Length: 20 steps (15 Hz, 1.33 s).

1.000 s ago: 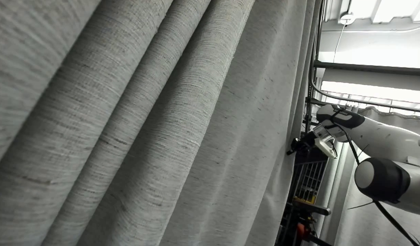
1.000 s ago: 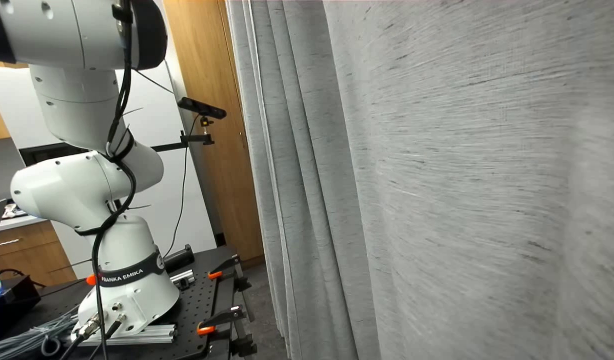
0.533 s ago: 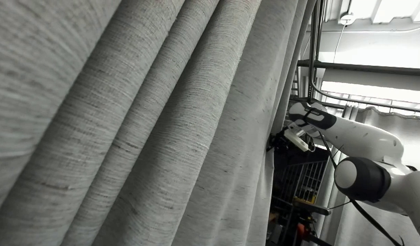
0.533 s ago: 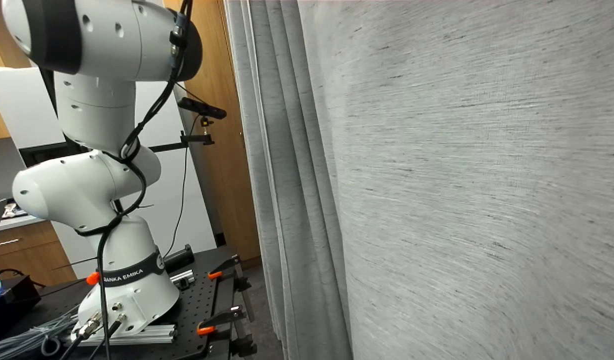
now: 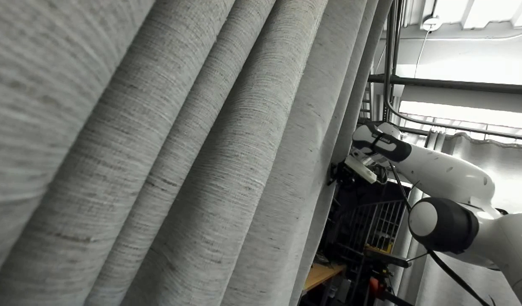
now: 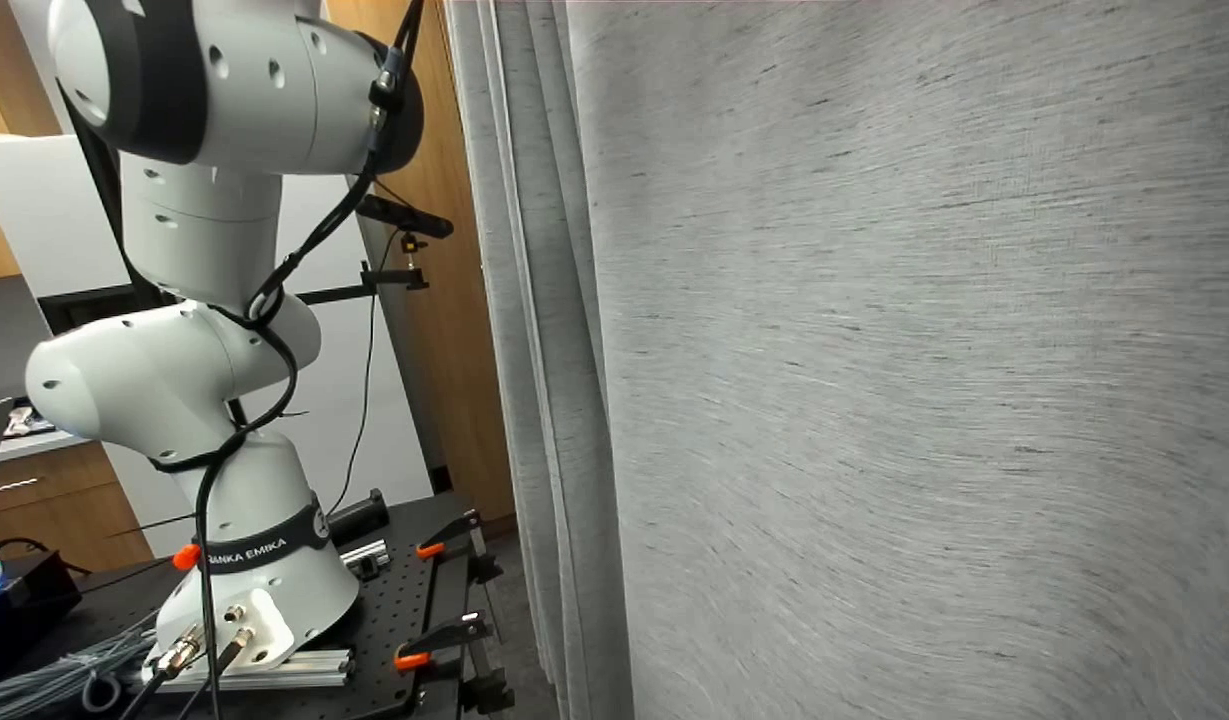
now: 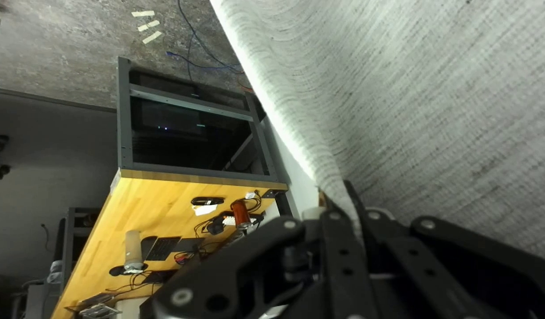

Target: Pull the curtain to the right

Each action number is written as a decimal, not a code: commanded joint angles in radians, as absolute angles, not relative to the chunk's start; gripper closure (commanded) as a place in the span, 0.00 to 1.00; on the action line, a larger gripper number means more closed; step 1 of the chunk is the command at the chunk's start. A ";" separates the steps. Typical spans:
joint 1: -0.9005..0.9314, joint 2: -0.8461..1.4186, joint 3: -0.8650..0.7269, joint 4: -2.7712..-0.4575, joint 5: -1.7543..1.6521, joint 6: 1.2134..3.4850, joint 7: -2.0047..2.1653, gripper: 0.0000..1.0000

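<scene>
The curtain (image 5: pixel 244 148) is a very large light-grey woven drape with long deep folds, and it fills much of both exterior views (image 6: pixel 874 350). In the wrist view the curtain (image 7: pixel 432 110) covers the right side, with its bright edge running down into the jaws. My gripper (image 7: pixel 336 195) is shut on that edge, with the fabric pinched between its two dark fingers. In an exterior view my gripper (image 5: pixel 332 175) is at the curtain's free edge, its fingertips partly hard to make out against the dark background. In an exterior view the gripper is out of frame.
A wooden-topped desk (image 7: pixel 139 204) with cables and small items stands below the gripper in the wrist view. A wire rack (image 5: pixel 382 225) and metal rails (image 5: pixel 456 84) are behind the arm. A camera on a stand (image 6: pixel 404 215) and orange-tipped clamps (image 6: pixel 414 660) are near the base.
The gripper and the curtain edge have moved left in an exterior view, uncovering more of the space behind. In an exterior view the upper arm moved right and the curtain's flat panel spread left.
</scene>
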<state>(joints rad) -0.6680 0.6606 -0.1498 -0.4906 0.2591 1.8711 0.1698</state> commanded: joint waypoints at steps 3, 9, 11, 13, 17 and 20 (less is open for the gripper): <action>-0.688 0.707 -0.118 -0.402 0.241 1.829 0.183 0.98; -0.686 0.707 -0.117 -0.394 0.233 1.828 0.182 1.00; -0.678 0.704 -0.124 -0.386 0.210 1.813 0.176 1.00; -0.672 0.684 -0.120 -0.400 0.195 1.798 0.166 1.00; -0.653 0.641 -0.120 -0.456 0.168 1.799 0.156 0.65; -0.648 0.634 -0.116 -0.457 0.168 1.790 0.149 0.42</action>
